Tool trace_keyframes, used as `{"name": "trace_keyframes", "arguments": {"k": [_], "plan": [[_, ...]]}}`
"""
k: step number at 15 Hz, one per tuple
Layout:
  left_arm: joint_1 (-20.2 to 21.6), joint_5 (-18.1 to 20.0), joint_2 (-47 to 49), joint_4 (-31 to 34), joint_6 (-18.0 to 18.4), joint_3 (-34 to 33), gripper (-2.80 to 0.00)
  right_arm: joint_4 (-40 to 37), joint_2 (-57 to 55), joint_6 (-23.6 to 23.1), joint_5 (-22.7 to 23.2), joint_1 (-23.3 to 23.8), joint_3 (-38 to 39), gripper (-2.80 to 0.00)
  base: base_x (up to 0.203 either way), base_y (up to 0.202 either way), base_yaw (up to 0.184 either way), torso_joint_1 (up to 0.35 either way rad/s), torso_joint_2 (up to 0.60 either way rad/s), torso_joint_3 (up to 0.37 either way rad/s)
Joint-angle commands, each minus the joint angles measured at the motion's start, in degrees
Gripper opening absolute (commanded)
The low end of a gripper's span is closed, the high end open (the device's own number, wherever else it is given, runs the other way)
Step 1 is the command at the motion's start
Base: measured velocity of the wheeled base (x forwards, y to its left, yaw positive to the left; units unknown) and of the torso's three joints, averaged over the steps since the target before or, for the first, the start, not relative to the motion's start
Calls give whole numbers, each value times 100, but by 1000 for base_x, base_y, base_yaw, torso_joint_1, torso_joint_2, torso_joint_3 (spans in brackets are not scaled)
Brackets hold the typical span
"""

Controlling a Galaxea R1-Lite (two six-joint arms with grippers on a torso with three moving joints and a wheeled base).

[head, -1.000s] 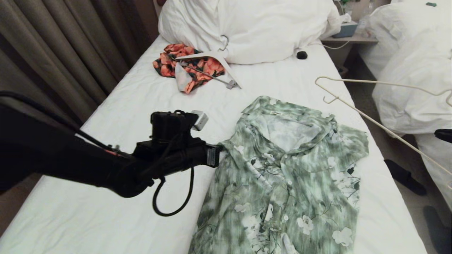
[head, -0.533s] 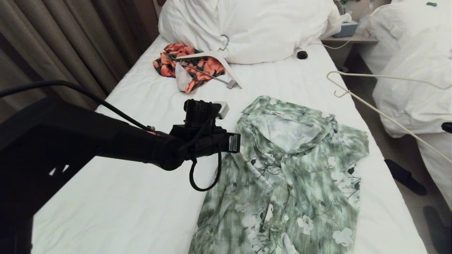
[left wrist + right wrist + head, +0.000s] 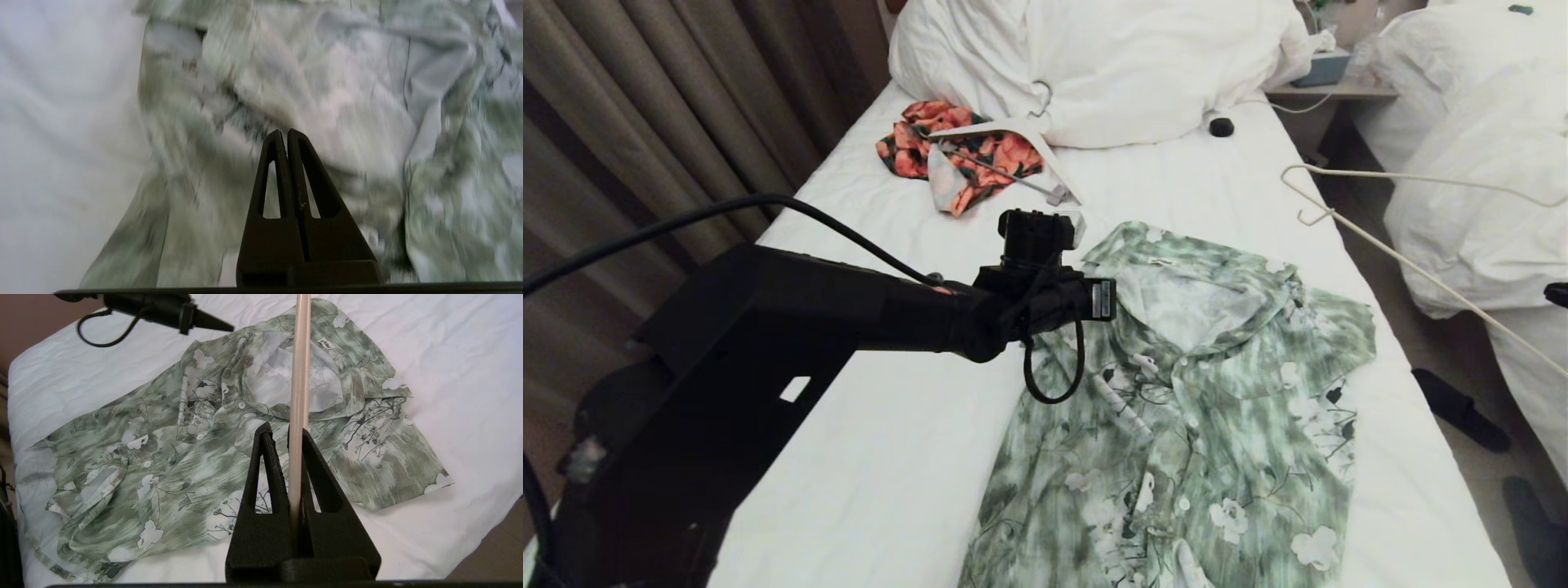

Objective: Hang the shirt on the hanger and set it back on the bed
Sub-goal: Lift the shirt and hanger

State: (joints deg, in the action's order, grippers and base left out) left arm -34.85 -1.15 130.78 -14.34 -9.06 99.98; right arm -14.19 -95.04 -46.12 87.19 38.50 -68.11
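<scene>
Left pincer (image 3: 284, 136) pressed together above the shirt's (image 3: 1176, 408) collar, right pincer (image 3: 284, 433) pinching the hanger (image 3: 300, 375).

A: Curtains (image 3: 686, 106), drab brown-grey, heavy pleats, fill ten o'clock of the head view.

B: Second bed with rumpled white duvet (image 3: 1470, 163) at two o'clock. Nightstand (image 3: 1331, 90) at one o'clock, teal box (image 3: 1321, 69) on top.

A: Floor strip (image 3: 1445, 367) at four o'clock, brownish; dark slippers (image 3: 1458, 408) on it.
</scene>
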Motion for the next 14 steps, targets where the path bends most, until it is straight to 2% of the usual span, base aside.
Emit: {"name": "trace_keyframes", "arguments": {"k": [1, 3, 4, 12, 14], "plan": [[-32, -40, 499, 66, -55, 615, 0, -14, -9, -29, 48, 0, 8, -280, 0, 0, 0, 0, 0, 0], [-78, -118, 636, 413, -207, 1034, 0, -5, -28, -20, 48, 0, -1, -280, 0, 0, 0, 0, 0, 0], [-106, -151, 681, 526, -428, 1176, 0, -5, -32, -20, 48, 0, 8, -280, 0, 0, 0, 0, 0, 0], [-180, -148, 844, 475, -472, 1191, 0, -13, -6, -11, 48, 0, 8, -280, 0, 0, 0, 0, 0, 0], [-190, -140, 930, 251, -474, 1193, 0, -12, -6, -11, 48, 0, 34, -280, 0, 0, 0, 0, 0, 0]]}}
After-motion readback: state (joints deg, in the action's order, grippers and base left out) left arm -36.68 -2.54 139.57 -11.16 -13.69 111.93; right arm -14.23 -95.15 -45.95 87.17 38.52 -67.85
